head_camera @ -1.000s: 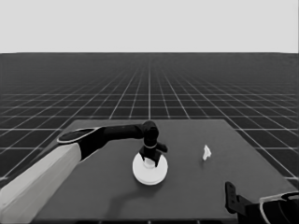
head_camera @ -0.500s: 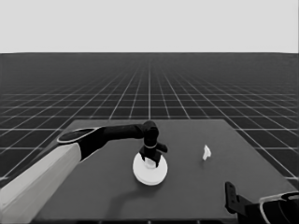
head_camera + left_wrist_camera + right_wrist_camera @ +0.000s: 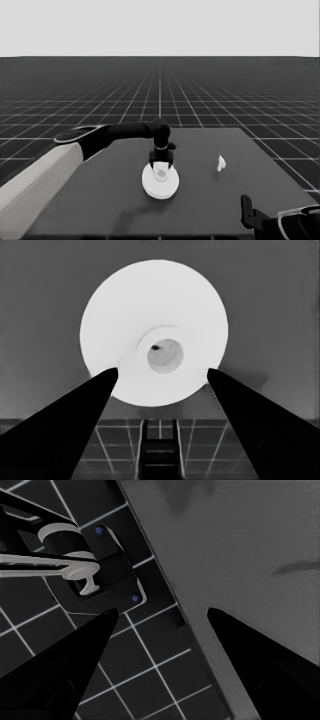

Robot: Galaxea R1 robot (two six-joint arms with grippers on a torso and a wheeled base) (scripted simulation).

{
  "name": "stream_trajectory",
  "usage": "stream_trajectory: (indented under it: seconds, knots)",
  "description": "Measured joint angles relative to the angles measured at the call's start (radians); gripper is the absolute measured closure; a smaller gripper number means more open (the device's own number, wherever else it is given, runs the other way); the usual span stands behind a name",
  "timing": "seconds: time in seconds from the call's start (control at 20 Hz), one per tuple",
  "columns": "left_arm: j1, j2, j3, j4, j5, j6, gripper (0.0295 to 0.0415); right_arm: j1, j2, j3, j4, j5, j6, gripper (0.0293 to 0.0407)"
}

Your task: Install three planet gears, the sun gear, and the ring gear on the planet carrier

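Observation:
The larger round part (image 3: 160,184) lies at the middle of the table, thick and white, with a small centre hole. In the left wrist view the larger round part (image 3: 150,305) fills about a quarter of the picture. My left gripper (image 3: 160,169) hangs open just over its far side, one finger tip on each side of the hub, holding nothing. In the left wrist view, the left gripper (image 3: 161,371) has its tips over the disc's edge. The smaller round part and the gears are hidden. My right gripper (image 3: 247,210) waits open at the table's near right corner.
A thin white piece (image 3: 220,163) lies on the table (image 3: 100,200) to the right of the disc. The left arm's pale grey part fills the lower left corner. The right wrist view shows the table's corner (image 3: 240,555), the floor grid and dark machinery (image 3: 95,575).

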Motion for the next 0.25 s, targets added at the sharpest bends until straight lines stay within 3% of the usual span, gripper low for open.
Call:
stream_trajectory:
  seconds: [0.05,0.1,0.15,0.25]
  knots:
    - [-0.086,-0.267,0.446,0.067,-0.348,0.482,0.0302,0.317,0.138,-0.275,0.476,-0.095,0.245,0.0306]
    - [-0.182,-0.668,0.791,0.107,-0.561,0.962,0.0297,0.455,0.287,-0.609,0.623,-0.182,0.338,0.0308]
    - [-0.238,-0.949,0.99,0.131,-0.685,1.274,0.0309,0.477,0.404,-0.855,0.649,-0.247,0.373,0.0311]
    - [-0.288,-1.198,1.181,0.153,-0.802,1.567,0.0322,0.48,0.543,-1.144,0.655,-0.31,0.376,0.0314]
